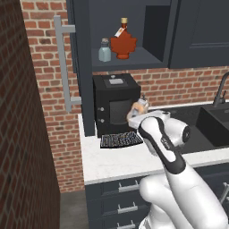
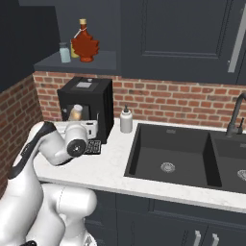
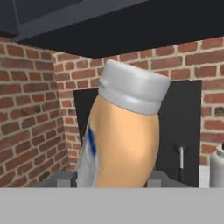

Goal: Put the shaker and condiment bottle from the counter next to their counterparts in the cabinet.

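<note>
The orange-tan condiment bottle (image 1: 137,108) (image 2: 76,113) (image 3: 124,140) with its pale cap hangs tilted in front of the black coffee machine, above the counter (image 1: 116,163) (image 2: 108,170). My gripper (image 1: 140,115) (image 2: 79,121) (image 3: 113,180) is shut on its lower body. Up in the open cabinet (image 1: 134,60) (image 2: 53,62), the blue-grey shaker (image 1: 104,50) (image 2: 65,52) stands on the shelf. The red maple-leaf bottle (image 1: 124,42) (image 2: 85,44) stands to its right. A yellow-green shaker (image 2: 73,49) peeks out between them.
The black coffee machine (image 1: 115,100) (image 2: 91,101) stands against the brick wall, with a dark grid tray (image 1: 120,140) (image 2: 93,146) before it. A white dispenser bottle (image 2: 126,120) sits beside the dark sink (image 2: 168,153). The cabinet door's bar handle (image 1: 61,62) juts out at left.
</note>
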